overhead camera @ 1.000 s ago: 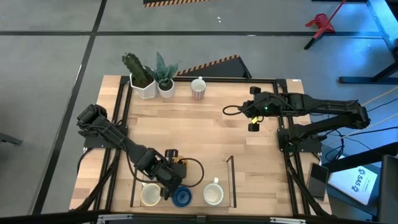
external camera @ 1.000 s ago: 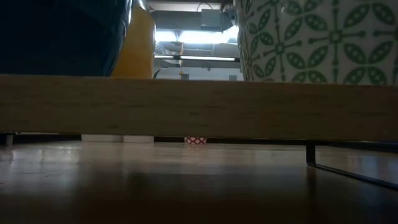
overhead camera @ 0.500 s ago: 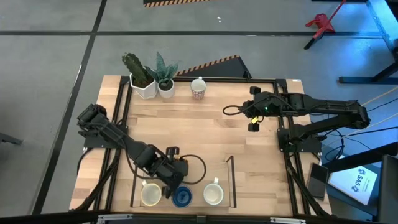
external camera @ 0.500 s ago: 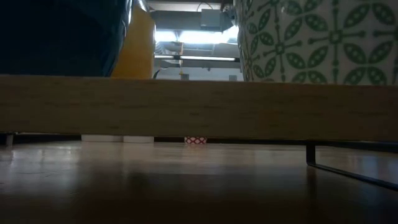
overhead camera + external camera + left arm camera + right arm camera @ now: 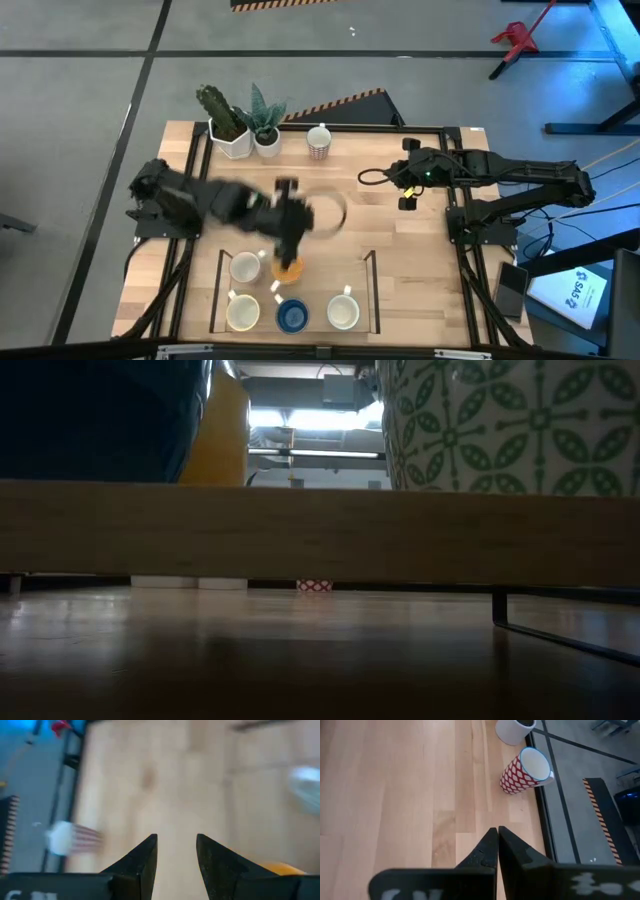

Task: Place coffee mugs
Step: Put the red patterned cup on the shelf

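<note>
Left gripper (image 5: pixel 176 852) is parted and empty, up behind the orange mug (image 5: pixel 288 268).

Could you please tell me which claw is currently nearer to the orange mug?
The left. The left claw is up behind the orange mug in the marked frame, fingers open. The right claw waits, shut, well off toward the table's right side.

pale smooth wood table (image 5: pixel 400 240); mugs (image 5: pixel 343 312) look like glossy ceramic.
</note>
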Controlling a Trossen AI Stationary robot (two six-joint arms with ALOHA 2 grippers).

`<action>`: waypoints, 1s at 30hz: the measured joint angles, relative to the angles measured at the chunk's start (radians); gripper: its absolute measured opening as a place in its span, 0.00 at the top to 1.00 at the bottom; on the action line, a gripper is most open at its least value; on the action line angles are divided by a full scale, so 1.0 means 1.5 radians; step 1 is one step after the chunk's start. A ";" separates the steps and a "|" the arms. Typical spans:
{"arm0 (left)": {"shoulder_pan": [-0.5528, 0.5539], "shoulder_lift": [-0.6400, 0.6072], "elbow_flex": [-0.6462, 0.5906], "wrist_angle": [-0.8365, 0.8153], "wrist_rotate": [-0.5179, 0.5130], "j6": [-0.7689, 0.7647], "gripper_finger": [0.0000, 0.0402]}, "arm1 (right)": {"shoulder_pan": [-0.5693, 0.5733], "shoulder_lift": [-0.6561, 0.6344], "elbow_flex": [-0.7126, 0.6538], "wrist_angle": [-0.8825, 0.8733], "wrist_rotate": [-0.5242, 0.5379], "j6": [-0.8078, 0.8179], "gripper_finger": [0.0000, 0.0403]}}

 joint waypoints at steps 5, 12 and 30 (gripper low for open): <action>0.166 0.000 -0.009 0.088 0.082 0.171 0.67 | 0.000 0.000 0.000 0.000 0.001 -0.001 1.00; 0.382 0.000 -0.126 0.274 0.263 0.279 0.67 | 0.000 0.000 0.000 -0.005 0.000 -0.001 1.00; 0.492 0.048 -0.270 0.408 0.490 0.307 0.67 | 0.000 0.000 0.000 -0.021 0.001 -0.021 1.00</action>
